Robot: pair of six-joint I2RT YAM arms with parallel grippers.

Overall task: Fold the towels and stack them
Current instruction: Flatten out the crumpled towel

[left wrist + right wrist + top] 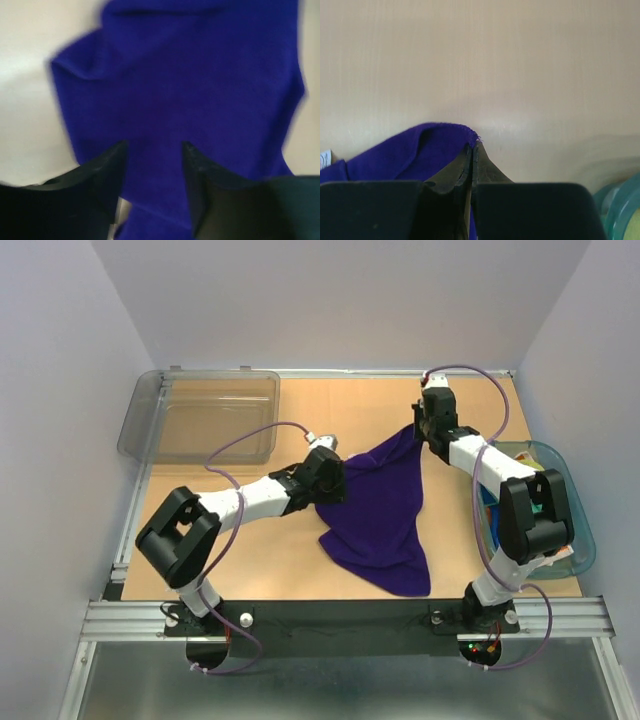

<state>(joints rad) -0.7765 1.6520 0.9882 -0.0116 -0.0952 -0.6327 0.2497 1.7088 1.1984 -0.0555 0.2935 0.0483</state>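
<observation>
A purple towel (380,510) lies spread and rumpled on the table's middle, with one corner drawn up toward the far right. My right gripper (418,428) is shut on that corner; the right wrist view shows the hem (405,155) pinched between the closed tips of the right gripper (474,145). My left gripper (335,485) is open at the towel's left edge. In the left wrist view the left gripper (152,145) has its fingers spread just over the cloth (190,75). The other towels are mostly hidden behind my right arm in the basket.
A clear grey plastic bin (200,415) stands at the far left corner. A teal translucent basket (580,530) sits at the right edge beside my right arm, with bits of coloured cloth (487,508) showing inside. The basket's rim also shows in the right wrist view (620,200).
</observation>
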